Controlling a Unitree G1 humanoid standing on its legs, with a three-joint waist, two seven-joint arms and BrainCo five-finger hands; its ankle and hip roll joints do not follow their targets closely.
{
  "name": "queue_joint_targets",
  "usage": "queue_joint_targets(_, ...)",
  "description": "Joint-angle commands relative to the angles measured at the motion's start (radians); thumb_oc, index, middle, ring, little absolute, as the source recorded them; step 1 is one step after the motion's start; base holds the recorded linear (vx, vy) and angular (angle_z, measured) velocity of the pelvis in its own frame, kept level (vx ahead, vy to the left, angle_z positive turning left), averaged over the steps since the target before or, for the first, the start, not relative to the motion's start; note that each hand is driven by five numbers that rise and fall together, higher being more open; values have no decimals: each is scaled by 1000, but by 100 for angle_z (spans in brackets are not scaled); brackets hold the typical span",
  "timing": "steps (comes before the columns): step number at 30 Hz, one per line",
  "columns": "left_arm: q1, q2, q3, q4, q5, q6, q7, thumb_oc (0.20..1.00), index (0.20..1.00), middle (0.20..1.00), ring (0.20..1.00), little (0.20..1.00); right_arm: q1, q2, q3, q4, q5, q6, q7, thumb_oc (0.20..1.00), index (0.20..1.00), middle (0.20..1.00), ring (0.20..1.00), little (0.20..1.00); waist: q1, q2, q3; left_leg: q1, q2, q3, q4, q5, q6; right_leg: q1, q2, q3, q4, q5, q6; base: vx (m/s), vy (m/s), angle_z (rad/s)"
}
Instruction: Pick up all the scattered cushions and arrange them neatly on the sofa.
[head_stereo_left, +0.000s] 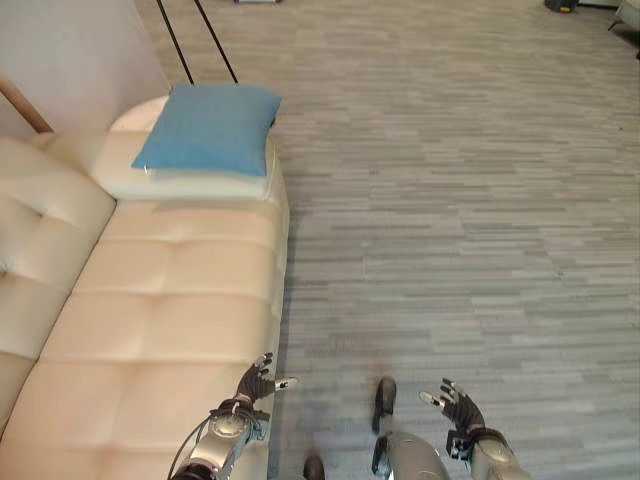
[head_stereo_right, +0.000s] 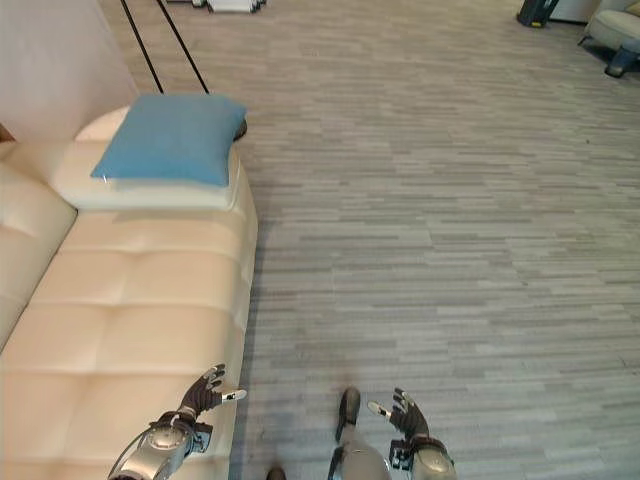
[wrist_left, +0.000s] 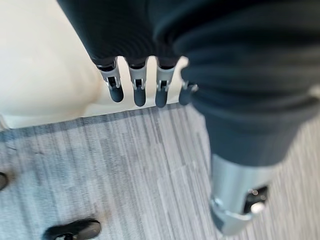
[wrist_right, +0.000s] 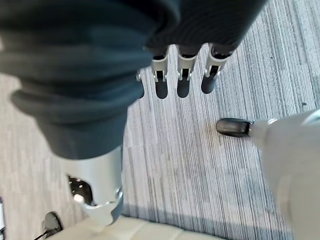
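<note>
Fingers straight and empty on the left hand (head_stereo_left: 256, 383), above the sofa (head_stereo_left: 170, 330) front edge, and on the right hand (head_stereo_left: 458, 404), over the floor beside it. One blue cushion (head_stereo_left: 210, 127) lies at the sofa's far end; seek remaining cushions before reaching.

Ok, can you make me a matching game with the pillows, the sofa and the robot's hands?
Things:
1. blue cushion
2. cream armrest
3. left hand
4. right hand

Places:
A. open over the grey floor
B. lying on top of the sofa's armrest
C. open by the sofa seat's front edge
D. joined to the sofa seat

Pairs: 1-B, 2-D, 3-C, 4-A
</note>
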Motion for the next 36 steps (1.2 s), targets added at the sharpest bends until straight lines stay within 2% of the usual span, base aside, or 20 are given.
queue_joint_targets(1, -66, 0, 7, -20, 32, -31, 0, 1000, 1000, 1000, 1000, 1000, -43, -34, -17, -36, 24, -38, -4, 1000, 1000, 1000, 1000, 1000, -6, -18, 23, -71, 12, -35, 183, 59, -55, 135, 25, 29, -58, -129, 37, 392, -306, 32)
queue_joint_targets(3, -69, 0, 2, -26, 25, -29, -2, 1000, 1000, 1000, 1000, 1000, -38, -40, -13, -41, 38, -39, -1, 1000, 1000, 1000, 1000, 1000, -5, -18, 32, -116, 22, -44, 337, 121, -78, 178, 47, 38, -61, -165, 5, 385, -315, 6)
queue_joint_targets(4, -72, -2, -3, -23, 13, -30, -1, 1000, 1000, 1000, 1000, 1000, -39, -53, -1, -48, 23, -41, 2, 1000, 1000, 1000, 1000, 1000, 4, -26, 53, -193, 5, -73, 508, 163, -82, 218, 50, 42, -68, -182, -15, 344, -282, -7)
queue_joint_targets(6, -65, -1, -1, -19, -2, -29, -3, 1000, 1000, 1000, 1000, 1000, -42, -63, 6, -51, 14, -32, 2, 1000, 1000, 1000, 1000, 1000, 11, -33, 71, -252, -1, -84, 594, 168, -82, 240, 50, 43, -62, -205, -26, 275, -201, -4)
queue_joint_targets(8, -53, -5, 1, -4, -4, -27, 0, 1000, 1000, 1000, 1000, 1000, -49, -67, 7, -53, 16, -29, -3, 1000, 1000, 1000, 1000, 1000, 18, -43, 79, -314, -25, -77, 527, 113, -62, 255, 40, 49, -66, -214, -20, 262, -110, -15)
queue_joint_targets(9, -39, -4, 4, 6, -1, -23, 0, 1000, 1000, 1000, 1000, 1000, -53, -69, 8, -46, 17, -29, -1, 1000, 1000, 1000, 1000, 1000, 23, -51, 78, -348, -31, -62, 435, 65, -44, 274, 34, 48, -74, -227, -13, 327, -68, -12)
queue_joint_targets(10, -34, -7, 6, 18, 4, -22, 3, 1000, 1000, 1000, 1000, 1000, -55, -71, 13, -46, 10, -29, -2, 1000, 1000, 1000, 1000, 1000, 26, -53, 73, -355, -37, -59, 333, 64, -38, 281, 32, 49, -77, -234, -12, 342, -40, -11)
queue_joint_targets(12, -31, -14, 10, 36, 7, -18, 6, 1000, 1000, 1000, 1000, 1000, -56, -72, 18, -49, 1, -29, -5, 1000, 1000, 1000, 1000, 1000, 31, -51, 69, -355, -37, -64, 232, 92, -38, 293, 37, 43, -81, -239, -11, 243, -5, -20)
queue_joint_targets(13, -35, -21, 19, 67, 17, -10, 16, 1000, 1000, 1000, 1000, 1000, -62, -72, 27, -35, -16, -28, -12, 1000, 1000, 1000, 1000, 1000, 34, -38, 64, -369, -17, -73, 27, 202, -52, 314, 59, 31, -86, -256, -12, 319, 10, -26)
queue_joint_targets(14, -40, -24, 24, 84, 29, -9, 22, 1000, 1000, 1000, 1000, 1000, -67, -74, 35, -33, -27, -29, -14, 1000, 1000, 1000, 1000, 1000, 36, -32, 64, -393, -17, -82, -20, 217, -66, 330, 67, 26, -89, -262, -13, 317, 11, -12)
queue_joint_targets(17, -44, -19, 47, 117, 26, -10, 24, 1000, 1000, 1000, 1000, 1000, -78, -73, 42, -13, -47, -23, -10, 1000, 1000, 1000, 1000, 1000, 41, -33, 60, -424, -9, -55, -20, 234, -87, 370, 77, 37, -94, -269, -6, 416, 75, -11)
queue_joint_targets(21, -28, -13, 62, 128, 29, -13, 26, 1000, 1000, 1000, 1000, 1000, -70, -59, 44, -5, -61, -22, 2, 1000, 1000, 1000, 1000, 1000, 46, -43, 36, -398, -6, -25, -20, 269, -78, 415, 63, 45, -98, -287, 9, 391, 125, -33)
queue_joint_targets(23, -24, 2, 74, 144, 28, -16, 26, 1000, 1000, 1000, 1000, 1000, -72, -43, 44, 1, -54, -17, 13, 1000, 1000, 1000, 1000, 1000, 58, -73, 12, -355, -23, -11, -20, 241, -36, 425, 20, 78, -49, -299, 32, 530, 210, 2)
queue_joint_targets(24, -24, 3, 74, 144, 28, -16, 26, 1000, 1000, 1000, 1000, 1000, -72, -43, 44, 1, -54, -17, 13, 1000, 1000, 1000, 1000, 1000, 59, -74, 12, -355, -23, -9, -20, 241, -36, 425, 19, 79, -48, -299, 32, 502, 212, -15)
queue_joint_targets(25, -22, 5, 73, 139, 29, -16, 25, 1000, 1000, 1000, 1000, 1000, -68, -39, 44, -4, -50, -18, 18, 1000, 1000, 1000, 1000, 1000, 60, -83, 6, -353, -30, -5, -2, 222, -22, 414, 5, 81, -8, -293, 43, 393, 217, -18)
queue_joint_targets(26, -24, 16, 66, 125, 33, -12, 22, 1000, 1000, 1000, 1000, 1000, -72, -34, 45, -4, -50, -14, 20, 1000, 1000, 1000, 1000, 1000, 63, -93, 4, -343, -48, 0, 22, 175, 11, 350, -25, 85, 145, -256, 71, 491, 296, -21)
queue_joint_targets(30, -25, 32, 54, 87, 36, -8, 19, 1000, 1000, 1000, 1000, 1000, -74, -31, 37, -25, -52, -10, 25, 1000, 1000, 1000, 1000, 1000, 49, -87, 35, -260, -84, 14, 17, 117, 62, 192, -95, 80, 506, -66, 111, 304, 229, 11)
queue_joint_targets(32, -24, 41, 54, 61, 30, -7, 17, 1000, 1000, 1000, 1000, 1000, -63, -32, 36, -41, -57, -8, 28, 1000, 1000, 1000, 1000, 1000, 42, -67, 53, -210, -77, 11, -6, 103, 70, 123, -101, 74, 565, -84, 94, 278, 135, 21)
queue_joint_targets(34, -33, 39, 52, 65, 21, -10, 18, 1000, 1000, 1000, 1000, 1000, -60, -33, 35, -36, -53, -10, 25, 1000, 1000, 1000, 1000, 1000, 38, -46, 71, -182, -61, 8, -18, 105, 64, 48, -75, 63, 517, -162, 71, 196, 29, 10)
queue_joint_targets(36, -48, 36, 56, 72, 13, -13, 19, 1000, 1000, 1000, 1000, 1000, -61, -35, 30, -21, -45, -10, 21, 1000, 1000, 1000, 1000, 1000, 36, -29, 89, -150, -43, 0, -20, 94, 47, 34, -27, 48, 289, -194, 57, 266, -73, 21)
